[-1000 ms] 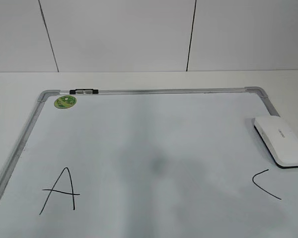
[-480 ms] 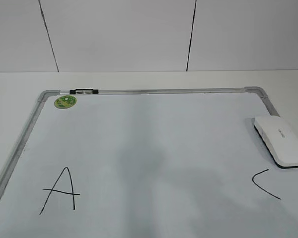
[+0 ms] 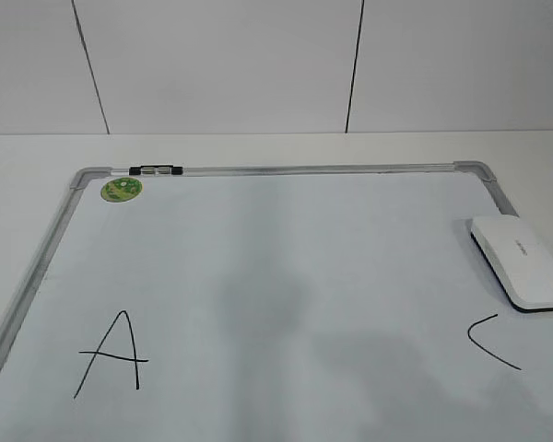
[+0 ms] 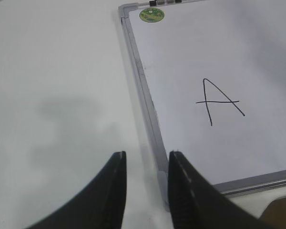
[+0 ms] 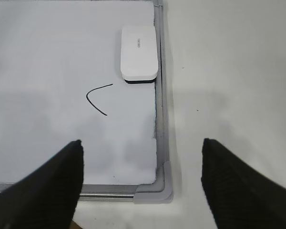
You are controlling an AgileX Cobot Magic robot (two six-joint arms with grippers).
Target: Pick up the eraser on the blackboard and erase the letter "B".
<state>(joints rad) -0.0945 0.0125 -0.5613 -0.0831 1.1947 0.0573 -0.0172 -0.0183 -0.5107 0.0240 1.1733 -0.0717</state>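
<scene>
Against the blackboard's (image 3: 286, 169) right frame lies the eraser (image 5: 139, 52), so the wide-open right gripper (image 5: 142, 179) should straddle its long sides squarely; the left gripper (image 4: 146, 183), nearly closed, can idle.

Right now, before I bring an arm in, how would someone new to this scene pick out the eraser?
Start from the blackboard, the big white panel in a grey frame lying flat on the table. Follow its right-hand frame rail: the eraser lies on the board against that rail, just above the curved letter C. It is the only raised white block there; the green sticker in the far-left corner is small, round and flat.
</scene>
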